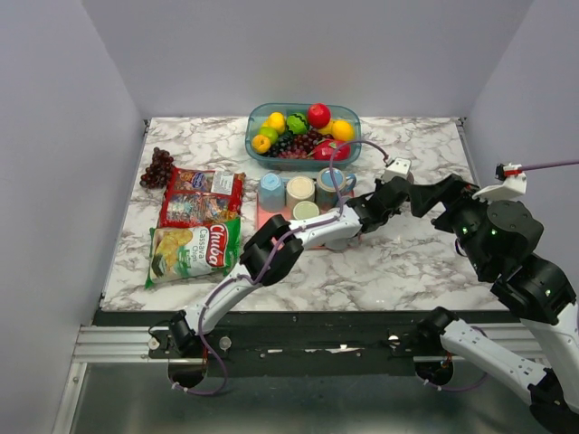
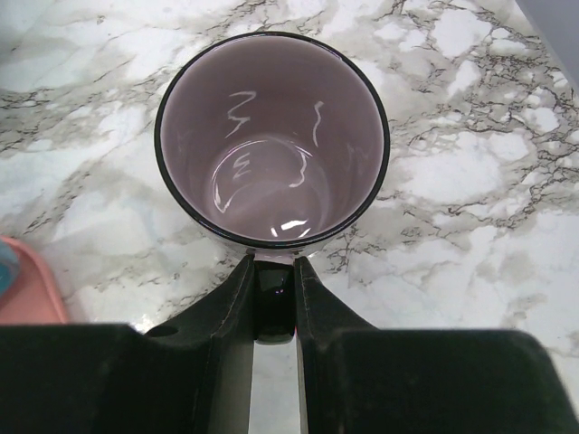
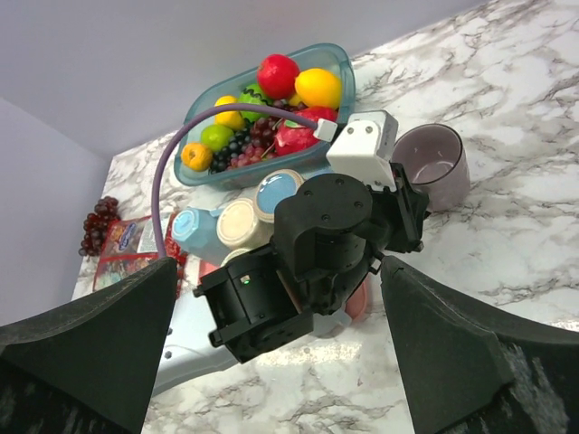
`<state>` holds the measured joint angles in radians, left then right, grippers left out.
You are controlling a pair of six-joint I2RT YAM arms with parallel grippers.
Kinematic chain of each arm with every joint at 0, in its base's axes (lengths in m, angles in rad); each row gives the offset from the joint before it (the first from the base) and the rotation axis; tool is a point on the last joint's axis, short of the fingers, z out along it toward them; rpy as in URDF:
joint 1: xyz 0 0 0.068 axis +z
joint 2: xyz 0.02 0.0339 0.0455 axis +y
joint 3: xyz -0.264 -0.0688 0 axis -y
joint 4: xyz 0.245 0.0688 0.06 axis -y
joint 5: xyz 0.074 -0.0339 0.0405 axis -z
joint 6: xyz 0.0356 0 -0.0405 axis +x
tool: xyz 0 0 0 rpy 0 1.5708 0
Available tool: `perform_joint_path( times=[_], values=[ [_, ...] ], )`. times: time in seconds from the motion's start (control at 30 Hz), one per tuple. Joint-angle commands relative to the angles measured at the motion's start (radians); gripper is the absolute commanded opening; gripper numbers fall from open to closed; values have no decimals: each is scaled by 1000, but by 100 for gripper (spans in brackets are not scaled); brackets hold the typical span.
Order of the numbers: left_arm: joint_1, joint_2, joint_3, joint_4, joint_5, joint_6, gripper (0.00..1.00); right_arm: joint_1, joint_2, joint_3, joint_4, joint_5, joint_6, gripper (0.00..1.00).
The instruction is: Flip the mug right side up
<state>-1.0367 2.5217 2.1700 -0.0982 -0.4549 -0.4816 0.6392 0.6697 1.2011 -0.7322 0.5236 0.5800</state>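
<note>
A pale purple mug (image 2: pixel 271 145) with a dark rim stands upright on the marble table (image 2: pixel 470 181), its opening facing up and its inside empty. My left gripper (image 2: pixel 273 269) is shut on the mug's dark handle (image 2: pixel 273 303), right under the rim. The mug also shows in the right wrist view (image 3: pixel 432 163), just past the left wrist. In the top view the left gripper (image 1: pixel 404 190) is right of the pink tray, and the mug is mostly hidden under the arms. My right gripper (image 3: pixel 279 271) is open wide and empty, hovering near the left wrist (image 1: pixel 445 203).
A blue bowl of fruit (image 1: pixel 303 134) sits at the back centre. Several cups stand on a pink tray (image 1: pixel 264 215) left of the mug. Snack bags (image 1: pixel 194 233) and dark grapes (image 1: pixel 158 167) lie at the left.
</note>
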Motion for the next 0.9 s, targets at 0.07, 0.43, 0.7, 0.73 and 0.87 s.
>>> perform_joint_path(
  times=[0.07,0.43,0.7,0.73,0.87],
  values=[
    [-8,43,116,115,-54,6,0,-1,4,8,-35,3,0,100],
    [-10,-41,24,137,4,-26,71,-1,8,32,-52,-5,3,100],
    [-11,-306,-221,233,68,-19,84,0,16,86,-53,-11,-8,100],
    [-13,-343,-299,245,74,-14,85,-1,22,101,-52,-13,-12,100],
    [-13,-535,-493,261,70,21,89,-1,37,129,-32,-27,-29,100]
  ],
)
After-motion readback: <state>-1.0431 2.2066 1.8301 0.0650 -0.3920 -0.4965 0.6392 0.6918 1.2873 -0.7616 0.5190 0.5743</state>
